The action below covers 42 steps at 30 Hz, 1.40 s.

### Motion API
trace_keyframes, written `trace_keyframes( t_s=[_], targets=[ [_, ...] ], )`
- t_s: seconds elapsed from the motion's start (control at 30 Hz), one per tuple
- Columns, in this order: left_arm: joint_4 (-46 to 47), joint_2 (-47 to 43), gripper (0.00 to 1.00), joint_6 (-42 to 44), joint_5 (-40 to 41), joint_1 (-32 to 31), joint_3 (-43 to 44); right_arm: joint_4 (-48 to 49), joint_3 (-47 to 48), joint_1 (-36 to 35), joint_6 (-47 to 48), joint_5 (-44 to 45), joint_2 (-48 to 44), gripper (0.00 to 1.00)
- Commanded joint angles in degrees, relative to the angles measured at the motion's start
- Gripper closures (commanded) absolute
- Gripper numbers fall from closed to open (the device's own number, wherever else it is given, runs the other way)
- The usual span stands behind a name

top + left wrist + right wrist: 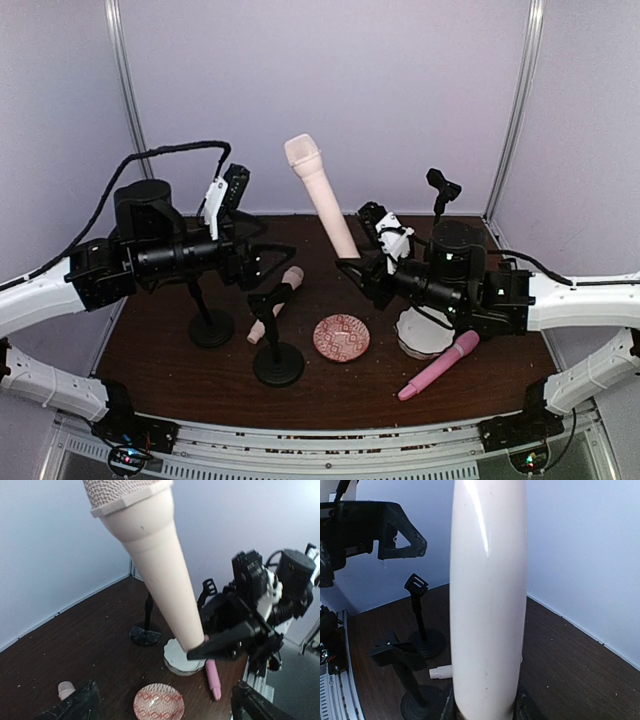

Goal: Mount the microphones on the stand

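Cream and glossy, the held microphone (325, 205) stands tilted above the middle of the worktop (160, 365), head up. Its lower end is pinched in the right pincer (352, 265), and in the right wrist view its shaft fills the frame. The left pincer (278, 262) hovers just beside it, spread wide and holding nothing. We judge the step in hand to be carrying this microphone to a free clip. The next move calls for the right arm to turn the shaft in line with an open clip and press it in, perhaps with the left pincer steadying the stand. The second cream microphone (275, 305) lies slanted on the worktop behind the front stand (278, 362). The pink microphone (438, 366) lies flat on the worktop near the right arm, untouched. We count three microphones: two cream and one pink. We count three black stands: the front stand, the left stand (211, 328) with its clip hidden behind the left arm, and the back stand (442, 190) with its clip bare. We count two dishes: a patterned dish (341, 337) and a white dish (420, 338), both between the front stand and the pink microphone.
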<state>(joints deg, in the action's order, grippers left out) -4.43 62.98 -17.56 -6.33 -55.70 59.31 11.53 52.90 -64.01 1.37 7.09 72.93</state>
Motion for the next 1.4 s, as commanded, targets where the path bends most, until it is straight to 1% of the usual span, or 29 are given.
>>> trace_keyframes(
  t_s=[0.0, 0.07, 0.13, 0.2, 0.4, 0.47, 0.57, 0.63, 0.9, 1.07, 1.17, 1.23, 1.37],
  targets=[
    [-11.85, -5.62, 0.07, 15.89, -4.22, 0.38, -2.91, 6.98, -5.68, 3.47, -2.51, -15.62, -2.53, 0.95],
    [-16.59, -5.90, 0.07, 18.54, -5.91, 0.78, -2.78, 8.09, -7.09, 4.64, -2.79, -19.07, -2.17, 0.95],
    [-20.32, -5.38, 0.12, 20.05, -8.32, 1.06, -2.38, 9.39, -7.83, 5.59, -3.33, -22.59, -1.80, 0.95],
    [-23.66, -4.44, 0.14, 21.03, -10.02, 1.17, -1.89, 10.60, -8.36, 6.46, -3.64, -25.38, -1.17, 0.94],
    [-25.70, -2.55, 0.16, 20.95, -10.33, 2.61, -2.40, 16.86, -10.33, 8.42, -2.80, -35.53, 1.00, 0.93],
    [-25.19, -2.43, 0.16, 20.92, -9.67, 3.36, -2.88, 17.45, -10.06, 9.27, -3.33, -37.86, 1.85, 0.92],
    [-24.47, -2.30, 0.16, 21.07, -8.79, 3.90, -3.27, 13.04, -8.18, 9.97, -3.24, -39.15, 3.05, 0.91],
    [-23.88, -2.06, 0.16, 20.96, -8.78, 4.10, -3.49, 11.84, -7.69, 10.06, -2.91, -39.30, 3.63, 0.91],
    [-22.42, 0.57, 0.16, 20.65, -6.67, 4.11, -3.30, 14.77, -8.76, 10.25, -3.71, -39.29, 4.42, 0.93],
    [-20.29, 0.33, 0.17, 21.27, -6.03, 4.11, -4.89, 17.63, -10.53, 10.65, -3.42, -39.23, 4.35, 0.93],
    [-16.74, -1.19, 0.17, 21.60, -6.08, 4.11, -7.85, 22.65, -12.70, 10.91, -4.59, -39.83, 4.69, 0.93],
    [-12.64, -2.78, 0.17, 21.56, -5.95, 4.11, -10.56, 25.89, -13.99, 11.24, -5.79, -40.24, 5.23, 0.93],
    [-4.18, -5.61, 0.18, 20.78, -5.44, 4.07, -15.87, 28.21, -14.41, 11.40, -7.44, -40.64, 6.19, 0.93]
  ],
)
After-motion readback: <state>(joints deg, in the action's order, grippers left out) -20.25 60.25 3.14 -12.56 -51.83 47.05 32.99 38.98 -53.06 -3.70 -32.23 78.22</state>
